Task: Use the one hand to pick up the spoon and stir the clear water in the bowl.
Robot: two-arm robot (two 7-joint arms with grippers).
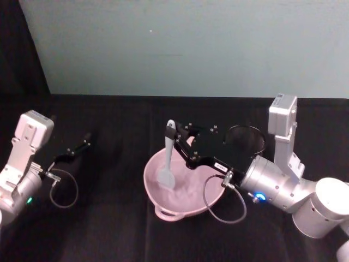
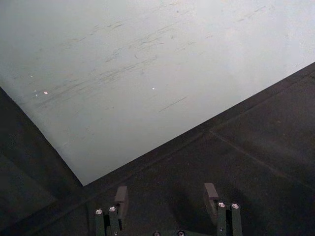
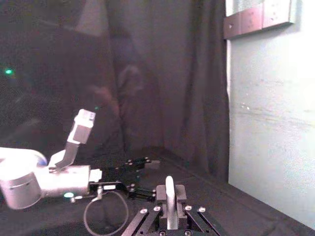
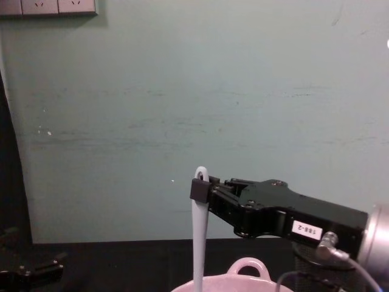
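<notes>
The pale pink bowl (image 1: pixel 148 173) sits at the table's middle, with its loop handle toward me. The white spoon (image 1: pixel 168 158) stands nearly upright in it, its flat head down inside the bowl. My right gripper (image 1: pixel 175 133) reaches in from the right and is shut on the top of the spoon's handle. In the chest view the right gripper (image 4: pixel 200 188) pinches the spoon (image 4: pixel 199 243) above the bowl's rim (image 4: pixel 246 268). The right wrist view shows the spoon's handle (image 3: pixel 170 194) clamped between the fingers. My left gripper (image 1: pixel 86 140) rests open at the far left, well apart from the bowl.
A black wire-mesh cup (image 1: pixel 246 140) stands just behind the right gripper's body, right of the bowl. A grey cable (image 1: pixel 221 210) loops down in front of the bowl. A pale green wall closes the back of the black table.
</notes>
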